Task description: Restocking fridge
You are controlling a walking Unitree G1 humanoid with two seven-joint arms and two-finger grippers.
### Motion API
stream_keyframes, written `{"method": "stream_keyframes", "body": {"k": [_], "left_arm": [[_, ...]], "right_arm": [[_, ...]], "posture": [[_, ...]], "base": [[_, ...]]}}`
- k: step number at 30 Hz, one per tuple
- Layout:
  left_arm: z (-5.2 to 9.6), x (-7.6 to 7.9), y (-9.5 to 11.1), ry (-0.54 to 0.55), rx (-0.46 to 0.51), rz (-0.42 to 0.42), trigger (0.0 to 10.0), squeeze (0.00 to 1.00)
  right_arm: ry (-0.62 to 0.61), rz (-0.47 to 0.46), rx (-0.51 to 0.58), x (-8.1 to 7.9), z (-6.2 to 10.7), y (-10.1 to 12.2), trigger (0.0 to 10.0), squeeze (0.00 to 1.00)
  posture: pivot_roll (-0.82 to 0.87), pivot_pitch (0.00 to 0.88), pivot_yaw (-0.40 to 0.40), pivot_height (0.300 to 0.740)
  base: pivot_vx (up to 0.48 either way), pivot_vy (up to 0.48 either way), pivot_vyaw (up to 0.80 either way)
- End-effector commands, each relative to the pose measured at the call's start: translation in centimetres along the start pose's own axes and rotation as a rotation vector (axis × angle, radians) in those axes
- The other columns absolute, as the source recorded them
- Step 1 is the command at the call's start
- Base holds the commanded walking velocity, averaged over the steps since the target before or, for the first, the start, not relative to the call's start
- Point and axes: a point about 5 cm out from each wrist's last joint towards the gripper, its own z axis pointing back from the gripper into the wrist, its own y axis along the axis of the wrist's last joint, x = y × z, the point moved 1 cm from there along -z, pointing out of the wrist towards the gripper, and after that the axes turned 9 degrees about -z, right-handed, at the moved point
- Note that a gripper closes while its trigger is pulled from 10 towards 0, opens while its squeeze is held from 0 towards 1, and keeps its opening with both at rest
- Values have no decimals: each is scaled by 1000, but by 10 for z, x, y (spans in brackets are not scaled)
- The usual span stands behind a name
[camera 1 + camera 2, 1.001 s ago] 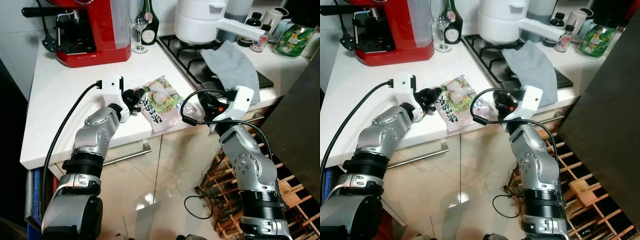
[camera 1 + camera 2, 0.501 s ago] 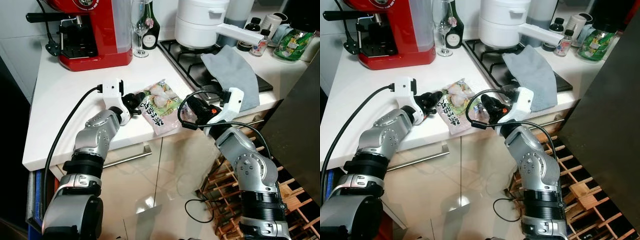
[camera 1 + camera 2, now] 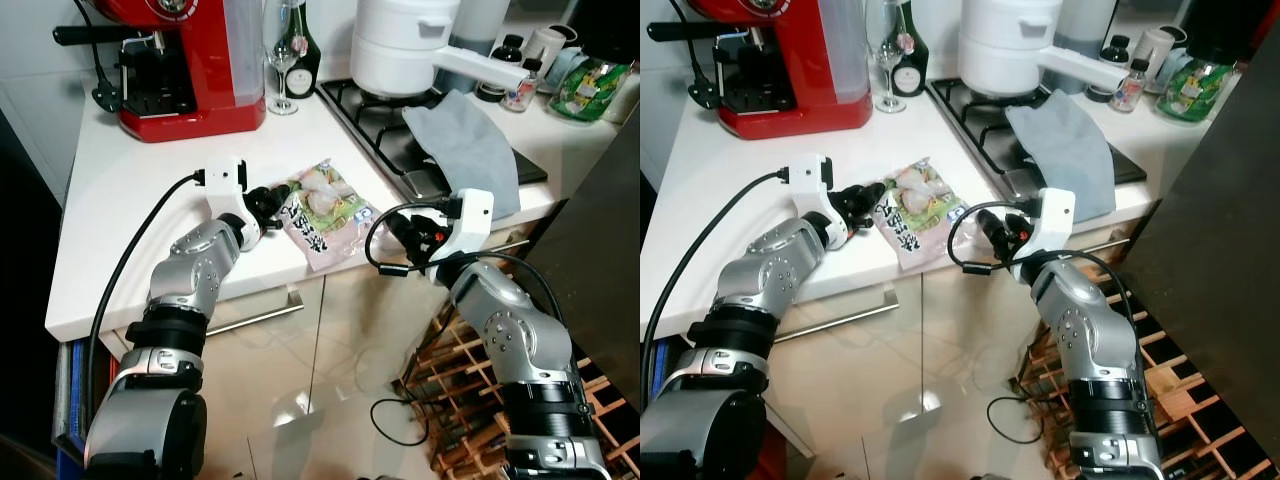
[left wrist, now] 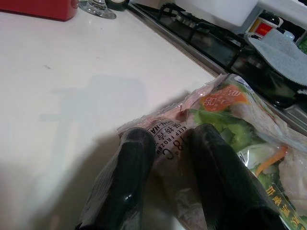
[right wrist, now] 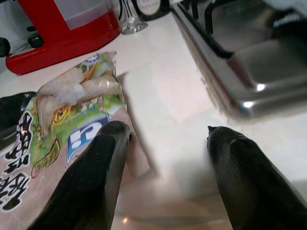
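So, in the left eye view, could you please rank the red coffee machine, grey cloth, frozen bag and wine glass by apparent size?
1. Coffee machine, largest, though cut off at the top edge.
2. Cloth.
3. Bag, clearly smaller than the cloth.
4. Glass, smallest.
The machine and glass stand farther from the camera, so they look smaller than they are.

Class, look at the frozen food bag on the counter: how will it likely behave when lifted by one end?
The frozen food bag is thin crinkled plastic, so it will probably sag from the corner the left pincer pinches. Its glossy film looks slippery. The lumpy contents may shift toward the end overhanging the counter, near the open right pincer.
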Motion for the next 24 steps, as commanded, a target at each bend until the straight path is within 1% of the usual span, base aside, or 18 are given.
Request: {"method": "stream_keyframes", "body": {"k": [1, 2, 4, 7, 9, 12, 16, 17, 18, 19, 20, 21, 24], "left_arm": [[5, -1, -48, 3, -196, 28, 10000, 0], [6, 0, -48, -5, -194, 23, 10000, 0], [6, 1, -47, -8, -193, 19, 10000, 0], [5, 1, -48, -8, -194, 11, 10000, 0], [5, 1, -47, -8, -194, 10, 10000, 0], [4, 3, -42, -23, -178, -11, 10000, 0], [4, 3, -41, -23, -176, -14, 10000, 0], [4, 3, -41, -21, -176, -16, 10000, 0], [4, 3, -40, -21, -176, -18, 10000, 0], [4, 2, -40, -21, -175, -19, 10000, 0], [4, 2, -40, -21, -175, -19, 10000, 0], [4, 2, -40, -19, -174, -20, 10000, 0], [4, 2, -40, -17, -172, -21, 10000, 0]], "right_arm": [[19, 52, 10, -2, -1, 4, 10000, 1000], [26, 74, 18, -3, -1, 5, 10000, 1000], [31, 73, 25, -4, -1, 5, 10000, 1000], [36, 39, 30, -4, -2, 5, 10000, 1000], [37, 34, 29, -4, -3, 5, 10000, 1000], [47, 34, 6, -7, -4, -2, 10000, 1000], [65, 30, -13, -10, -4, -5, 10000, 1000], [82, 7, -27, -13, -5, -9, 10000, 1000], [88, -14, -33, -15, -6, -11, 10000, 800], [91, -37, -40, -17, -7, -13, 10000, 463], [91, -37, -40, -17, -7, -13, 10000, 463], [98, -84, -53, -20, -9, -16, 10000, 0], [113, -134, -69, -25, -11, -18, 10000, 0]], "posture": [[-56, 0, -35, 740], [-55, 0, -36, 740], [-54, 0, -36, 740], [-53, 0, -37, 740], [-51, 0, -38, 740], [-47, 0, -38, 740], [-48, 0, -37, 740], [-48, 0, -37, 740], [-47, 0, -38, 740], [-46, 0, -38, 740], [-46, 0, -38, 740], [-46, 0, -38, 740], [-42, 0, -40, 740]], "base": [[0, 0, 0], [0, 0, 0], [0, 0, 0], [0, 0, 0], [0, 0, 0], [0, 0, 0], [0, 0, 0], [0, 0, 0], [0, 0, 0], [0, 0, 0], [0, 0, 0], [0, 0, 0], [0, 0, 0]]}}
